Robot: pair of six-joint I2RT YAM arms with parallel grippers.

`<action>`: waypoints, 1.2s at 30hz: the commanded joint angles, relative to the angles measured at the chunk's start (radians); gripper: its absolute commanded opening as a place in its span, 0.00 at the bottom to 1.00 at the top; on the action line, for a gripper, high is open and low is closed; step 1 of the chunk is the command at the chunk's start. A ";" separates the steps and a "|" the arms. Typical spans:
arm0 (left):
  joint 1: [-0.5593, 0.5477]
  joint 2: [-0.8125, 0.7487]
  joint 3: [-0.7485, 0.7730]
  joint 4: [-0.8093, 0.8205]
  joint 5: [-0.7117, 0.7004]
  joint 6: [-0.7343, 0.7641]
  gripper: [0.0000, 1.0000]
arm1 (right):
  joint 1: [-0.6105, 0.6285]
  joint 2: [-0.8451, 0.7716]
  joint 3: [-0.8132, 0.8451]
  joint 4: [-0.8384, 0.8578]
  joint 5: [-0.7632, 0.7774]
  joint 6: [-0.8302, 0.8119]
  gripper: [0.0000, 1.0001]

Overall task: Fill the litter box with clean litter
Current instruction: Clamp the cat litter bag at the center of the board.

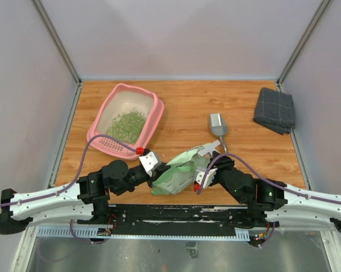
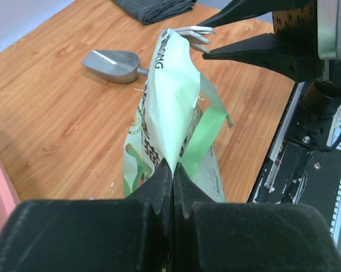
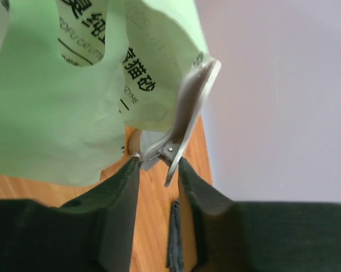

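Note:
The pink litter box [image 1: 125,86] sits at the back left with a patch of green clean litter [image 1: 127,126] inside. Between the arms a light green printed bag [image 1: 179,173] is held up off the table. My left gripper [image 2: 171,165] is shut on the bag [image 2: 170,107] at one edge. A metal clip [image 3: 193,102] pinches the bag's [image 3: 57,102] top corner. My right gripper [image 3: 159,161] is closing on the clip's two handles. The clip [image 2: 196,35] also shows in the left wrist view, between the right fingers [image 2: 238,54].
A grey metal scoop [image 1: 218,124] lies on the wood just beyond the bag. A folded grey cloth [image 1: 275,109] lies at the back right. Grey walls enclose the table on three sides.

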 commanded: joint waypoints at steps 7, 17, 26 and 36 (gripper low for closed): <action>0.005 -0.064 0.080 0.264 0.001 0.004 0.00 | -0.010 -0.052 0.056 -0.030 0.013 0.032 0.01; 0.004 -0.049 0.057 0.233 0.015 0.047 0.00 | -0.016 -0.067 0.166 -0.271 -0.019 0.097 0.01; 0.005 -0.062 0.000 0.273 0.079 0.102 0.00 | -0.017 0.057 0.416 -0.716 -0.168 0.191 0.01; 0.005 -0.090 -0.018 0.228 0.213 0.298 0.00 | -0.046 0.321 0.643 -1.077 -0.374 0.226 0.01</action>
